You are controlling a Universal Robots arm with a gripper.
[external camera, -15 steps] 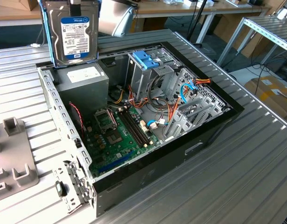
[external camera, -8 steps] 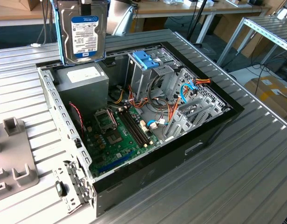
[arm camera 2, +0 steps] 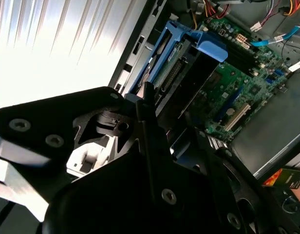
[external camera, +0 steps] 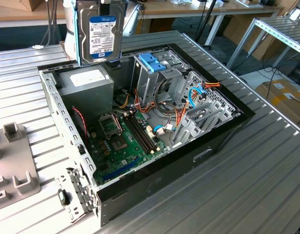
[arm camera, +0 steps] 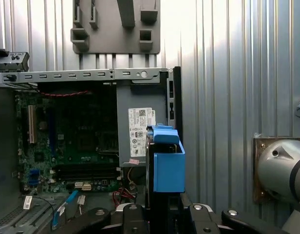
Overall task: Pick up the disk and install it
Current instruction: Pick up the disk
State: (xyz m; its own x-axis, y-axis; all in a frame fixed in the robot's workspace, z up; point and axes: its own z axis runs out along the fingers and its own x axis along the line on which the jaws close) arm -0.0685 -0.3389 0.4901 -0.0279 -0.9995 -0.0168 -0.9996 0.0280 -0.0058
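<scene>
The hand [arm camera: 164,204] is clamped on the disk [external camera: 100,31], holding it upright above the open computer case's [external camera: 213,146] rim.

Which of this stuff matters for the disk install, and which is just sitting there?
Job:
- disk, held upright above the open computer case
- grey drive cage inside it, blue latch on top

Not in play:
- power supply
- motherboard
- grey fixture beside the case
- cardboard box
</scene>
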